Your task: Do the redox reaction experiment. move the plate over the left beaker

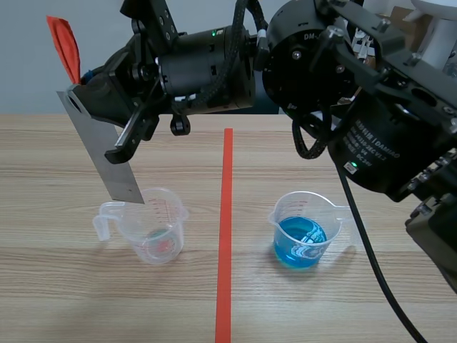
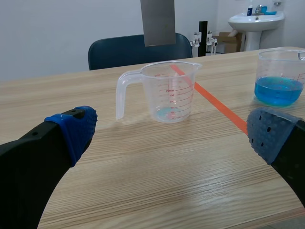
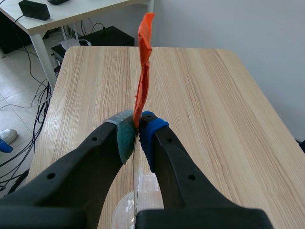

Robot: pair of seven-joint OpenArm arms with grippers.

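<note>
My right gripper (image 1: 116,133), reaching across from the right, is shut on a grey metal plate (image 1: 106,153) that carries an orange tag (image 1: 65,44). The plate hangs tilted, its lower end just above the rim of the left beaker (image 1: 153,230). That beaker is clear, with a little liquid at its bottom. In the right wrist view the gripper (image 3: 138,129) pinches the plate edge-on, the orange tag (image 3: 143,71) rising above the pads. My left gripper (image 2: 172,131) stands open low over the table, facing the left beaker (image 2: 167,93) with the plate (image 2: 158,21) above it.
A second beaker (image 1: 303,232) with blue liquid stands right of the orange tape line (image 1: 226,236); the left wrist view shows this beaker (image 2: 281,78) too. A black cable (image 1: 371,250) trails from the right arm. A blue chair (image 2: 138,50) stands behind the table.
</note>
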